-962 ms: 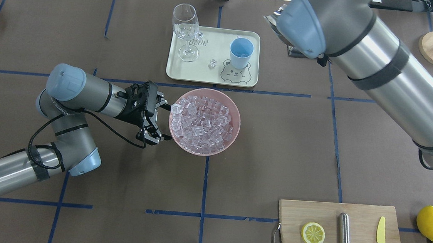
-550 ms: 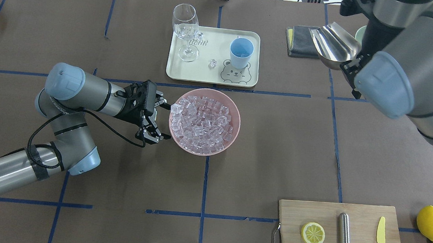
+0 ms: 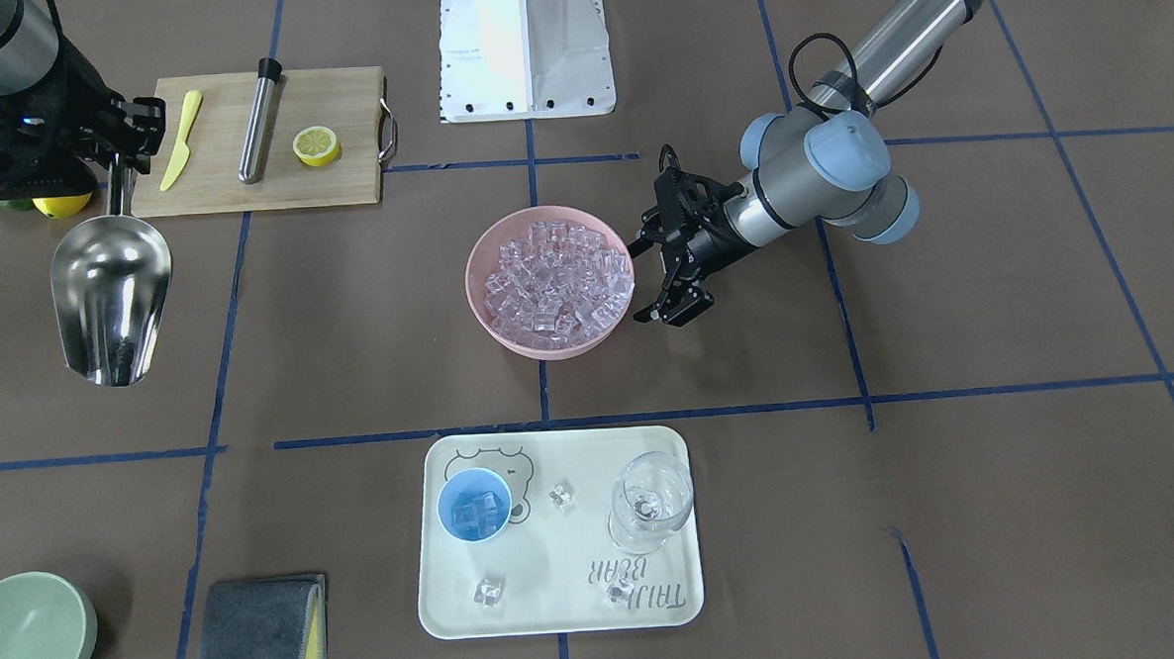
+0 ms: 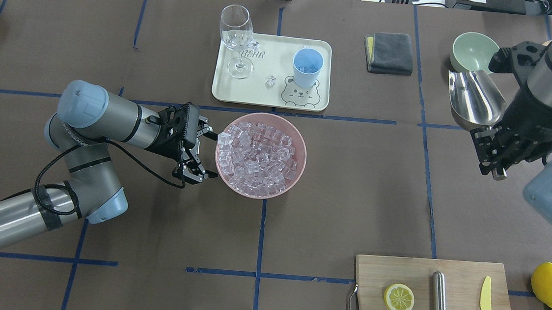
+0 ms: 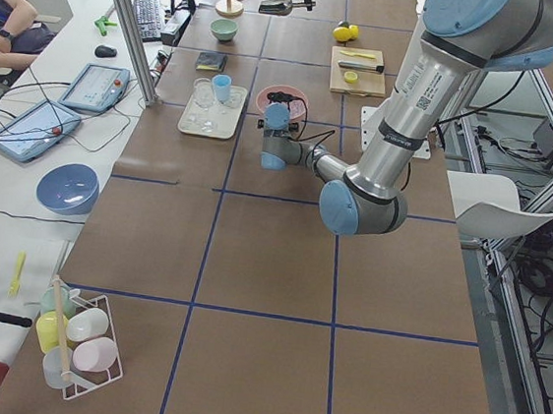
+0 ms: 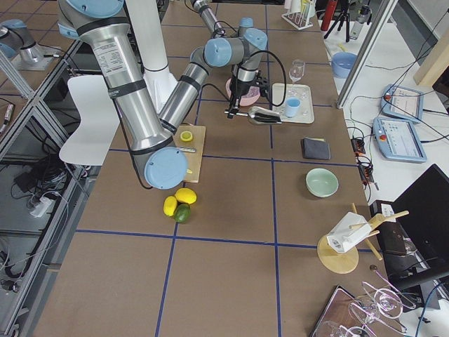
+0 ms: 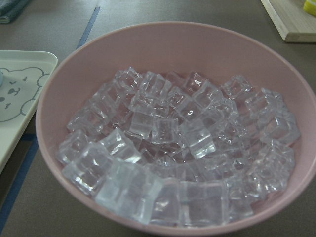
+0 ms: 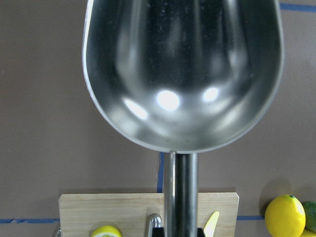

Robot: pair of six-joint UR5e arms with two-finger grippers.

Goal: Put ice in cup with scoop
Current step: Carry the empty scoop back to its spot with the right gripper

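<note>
Front-facing: scoop [image 3: 110, 301] empty, aloft near table's right end, handle pinched in right gripper [image 3: 121, 177]. Left gripper [image 3: 650, 279] spread, just beside pink bowl [image 3: 548, 348] at table centre, heaped with ice [image 3: 550, 277]. Cup [image 3: 474, 505] on tray [image 3: 548, 559] by operators' edge holds few cubes; loose cubes lie on tray.
Overhead: tray lettering reads "BEAR"; glass [image 4: 236, 33] holds cubes.
Right wrist: scoop trough bare.

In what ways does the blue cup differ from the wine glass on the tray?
The cup is opaque light blue; the glass is clear. The cup is short and has no stem, while the glass is taller and stands on a stem and foot. Both stand upright on the tray, and each seems to hold some ice cubes.
</note>
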